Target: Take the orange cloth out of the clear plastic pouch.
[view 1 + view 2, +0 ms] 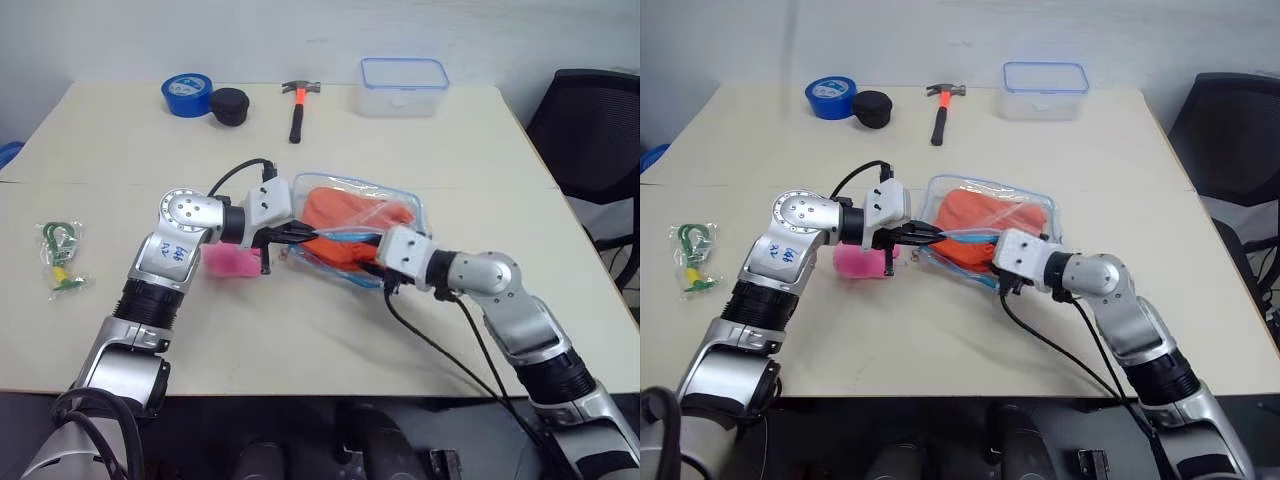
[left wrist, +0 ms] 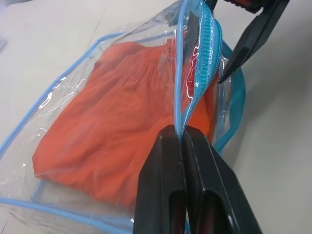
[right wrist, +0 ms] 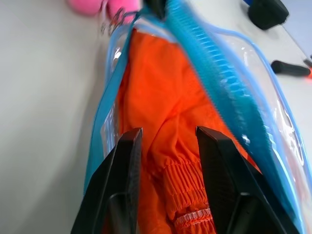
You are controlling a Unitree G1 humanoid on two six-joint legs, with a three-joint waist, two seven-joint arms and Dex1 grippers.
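Item: black fingers (image 2: 161, 190) of my L gripper (image 2: 183, 139), clamped on blue zipper trim of clear plastic pouch (image 1: 400, 205), mid-table (image 1: 300, 330).
R gripper (image 3: 168, 139): jaws apart, at pouch mouth, straddling a fold of orange cloth (image 2: 112, 126); not gripping. Cloth lies inside pouch. Pink plush toy (image 1: 232, 262) just beside pouch. Far edge: blue tape roll (image 1: 187, 94), hammer (image 1: 297, 105), lidded clear box (image 1: 403, 86).

Both arms are silver-grey metal with black ribbed collars and white wrist housings. Black cables loop from each wrist. The left arm (image 1: 172, 255) carries blue handwritten marks. The fingers (image 2: 168, 190) are glossy black.
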